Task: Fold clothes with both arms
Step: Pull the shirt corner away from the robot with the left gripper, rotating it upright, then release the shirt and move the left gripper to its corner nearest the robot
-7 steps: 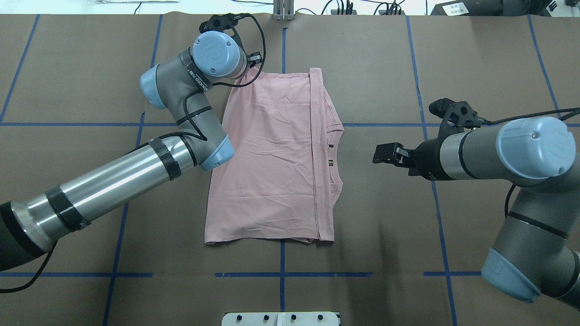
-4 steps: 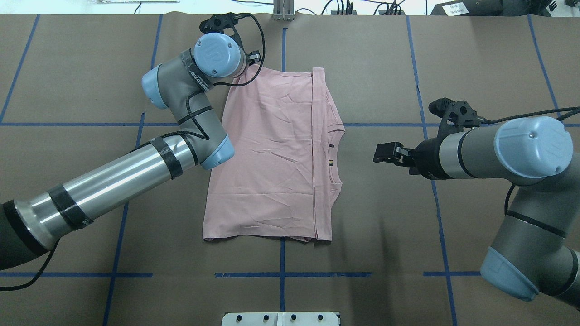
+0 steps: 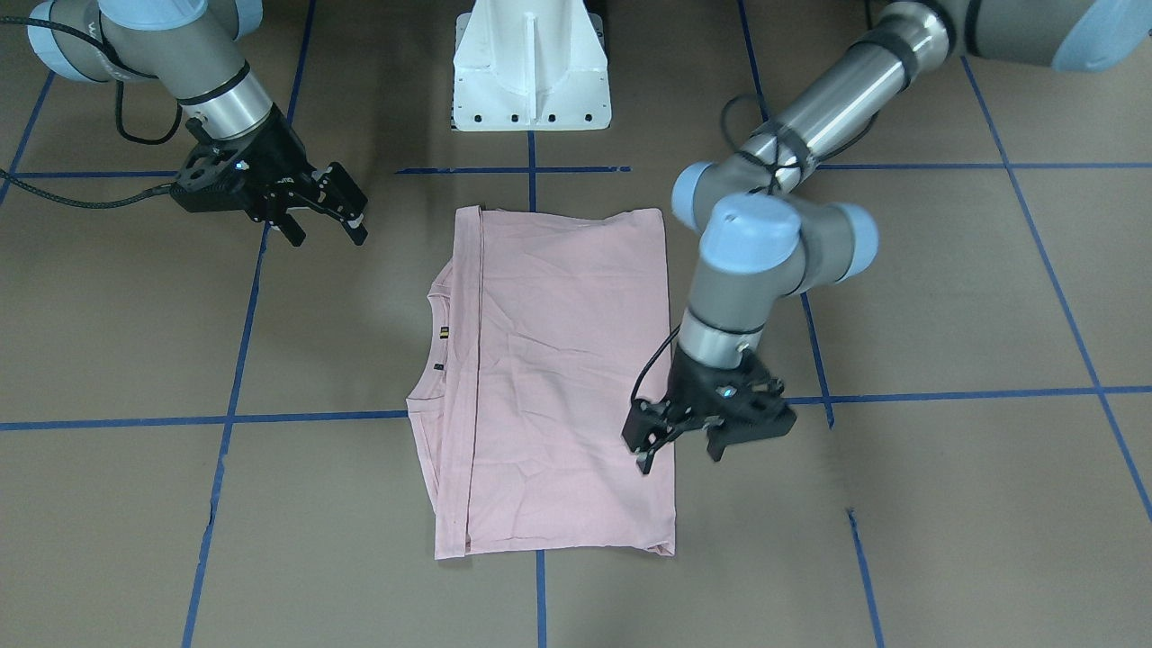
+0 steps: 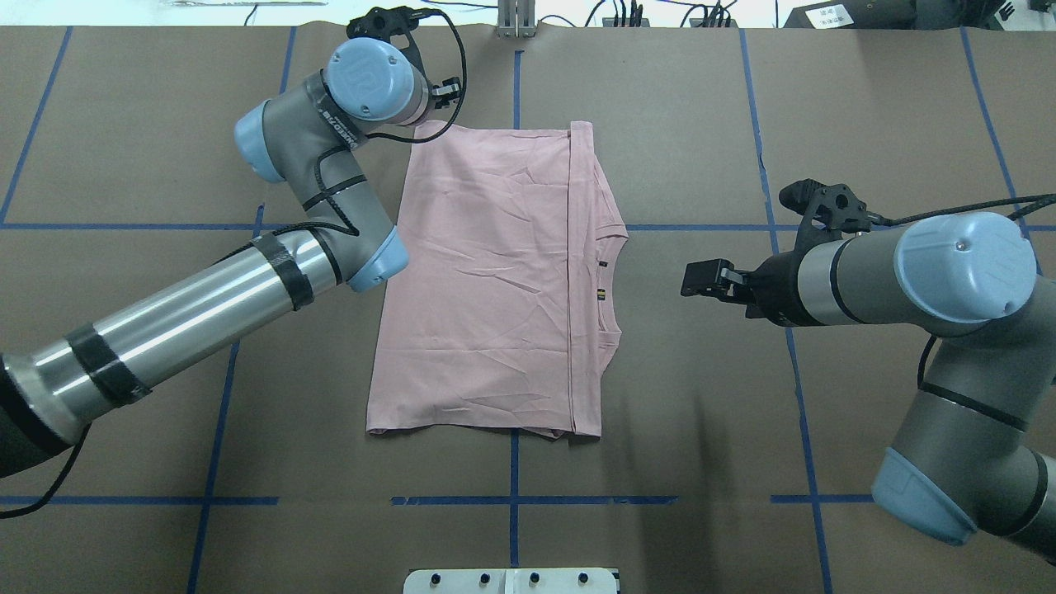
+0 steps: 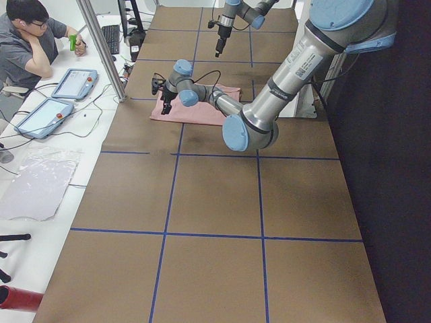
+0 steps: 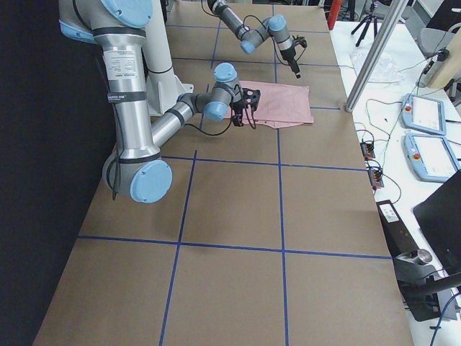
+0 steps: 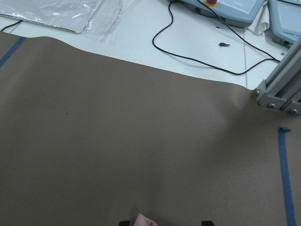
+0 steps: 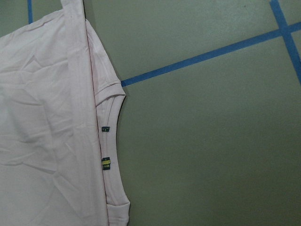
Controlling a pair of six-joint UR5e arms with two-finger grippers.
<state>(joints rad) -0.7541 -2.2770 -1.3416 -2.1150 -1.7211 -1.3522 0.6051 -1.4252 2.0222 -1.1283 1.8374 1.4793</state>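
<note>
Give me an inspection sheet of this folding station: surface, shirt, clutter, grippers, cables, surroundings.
Surface: brown table with blue tape grid.
Job's things: pink shirt lies flat, partly folded.
Clutter: nothing seen.
Grippers: left gripper open at the shirt's far corner; right gripper open, clear of the shirt.
Cables: black cable trails from the right wrist.
Surroundings: person seated at a side bench with tablets.

Bright even light, soft shadows, sharp
</note>
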